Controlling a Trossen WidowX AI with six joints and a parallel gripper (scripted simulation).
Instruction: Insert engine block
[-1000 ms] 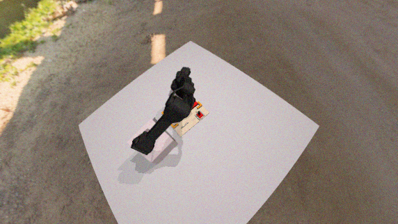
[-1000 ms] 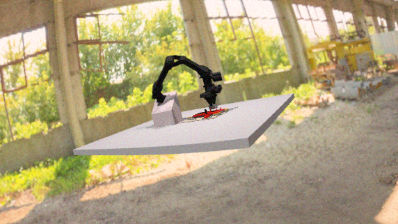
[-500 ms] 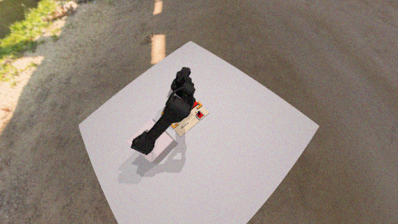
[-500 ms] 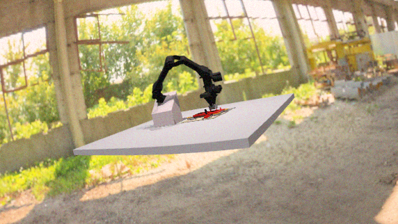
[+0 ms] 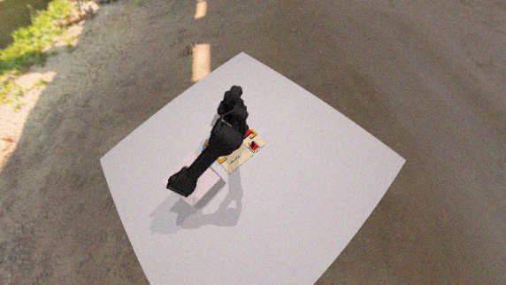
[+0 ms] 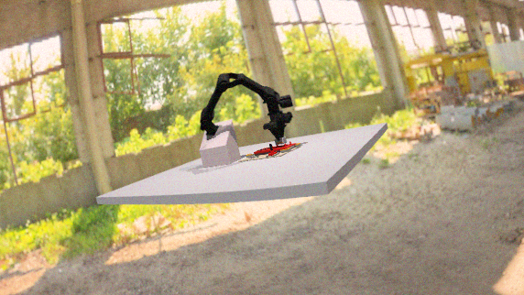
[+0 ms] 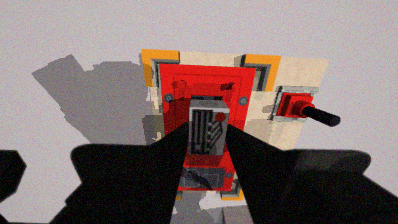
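The red car body (image 7: 249,76) (image 6: 262,151) lies flat on the beige board (image 7: 295,67) between orange corner brackets. In the top view most of it is hidden under the arm. My gripper (image 7: 206,127) (image 6: 280,138) points down over the car body and is shut on the grey engine block (image 7: 207,120), with one black finger on each side. The block's top shows dark slots and a red dot. A strip of the dark opening (image 7: 206,97) shows just beyond the block's far edge. The block hides the rest of it, and how deep the block sits cannot be told. The rib cannot be made out.
A red square piece with a black peg (image 7: 322,116) (image 5: 253,144) stands in a grey frame on the board, right of the car body in the wrist view. A pale block (image 6: 219,151) stands under the arm's base. The white table's edges (image 6: 215,200) show in the exterior view.
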